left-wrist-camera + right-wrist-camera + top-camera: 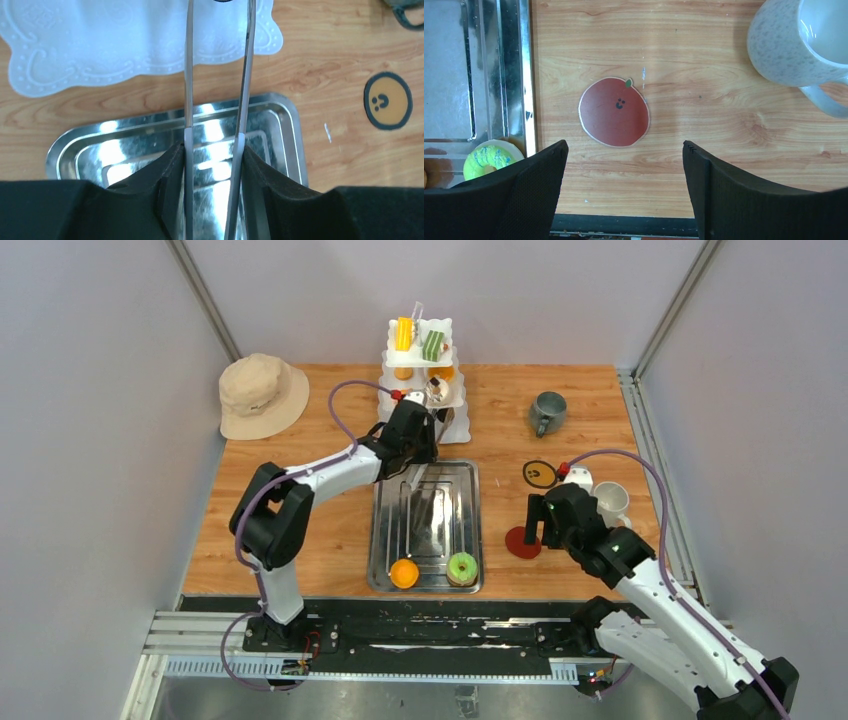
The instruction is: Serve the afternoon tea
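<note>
Left pincer (212, 156) clamps steel tongs (189, 75); right pincer (624, 150) gapes empty near speckled white mug (784, 45).

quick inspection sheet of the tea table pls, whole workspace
surface: wooden table, no spill seen
job's things: an orange and a green donut in the steel tray, near end; pastries on the white tiered stand; grey mug, white mug on the table
clutter: beige hat far left; red coaster, orange coaster
grippers: left gripper jaws shut on metal tongs; right gripper jaws open above the red coaster
cables: purple cable loops off each arm
surroundings: grey walls only
</note>
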Robot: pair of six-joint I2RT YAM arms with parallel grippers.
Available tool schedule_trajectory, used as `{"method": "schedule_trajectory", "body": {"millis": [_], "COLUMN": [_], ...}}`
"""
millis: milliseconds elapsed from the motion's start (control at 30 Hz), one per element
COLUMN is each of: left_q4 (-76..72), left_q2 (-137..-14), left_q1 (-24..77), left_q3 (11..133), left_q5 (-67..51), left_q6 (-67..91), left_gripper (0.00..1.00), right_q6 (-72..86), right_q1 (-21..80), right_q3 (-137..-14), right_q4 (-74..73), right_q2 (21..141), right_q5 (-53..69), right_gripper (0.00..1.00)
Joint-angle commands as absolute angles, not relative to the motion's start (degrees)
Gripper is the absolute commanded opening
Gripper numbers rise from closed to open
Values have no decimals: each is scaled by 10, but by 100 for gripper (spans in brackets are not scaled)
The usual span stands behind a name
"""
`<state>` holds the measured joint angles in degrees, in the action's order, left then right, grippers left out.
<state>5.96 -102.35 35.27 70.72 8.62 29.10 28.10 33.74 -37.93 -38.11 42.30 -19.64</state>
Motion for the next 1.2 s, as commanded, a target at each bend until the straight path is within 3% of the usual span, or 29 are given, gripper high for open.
{"method": "schedule_trajectory", "body": {"millis": [0, 333, 600, 833, 1167], "left_q4": [-10, -27, -5, 3, 7], "left_q2": [-1072, -1177, -1224, -1223, -1216], "left_q1": [350, 347, 344, 344, 344], "left_q3": [755, 866, 913, 907, 900], "left_q5": [112, 160, 168, 161, 133], "left_q6": [304, 281, 284, 282, 267], "left_gripper": [12, 14, 33, 43, 49], "right_q6": [286, 286, 291, 289, 290], "right_q1": [341, 342, 341, 341, 341], "right_q3": [-379, -382, -379, -382, -379], "right_q4": [-397, -399, -401, -401, -400], "right_q2": [422, 425, 425, 431, 428], "right_q5": [-214, -213, -213, -214, -213], "right_gripper": [84, 84, 84, 84, 84]}}
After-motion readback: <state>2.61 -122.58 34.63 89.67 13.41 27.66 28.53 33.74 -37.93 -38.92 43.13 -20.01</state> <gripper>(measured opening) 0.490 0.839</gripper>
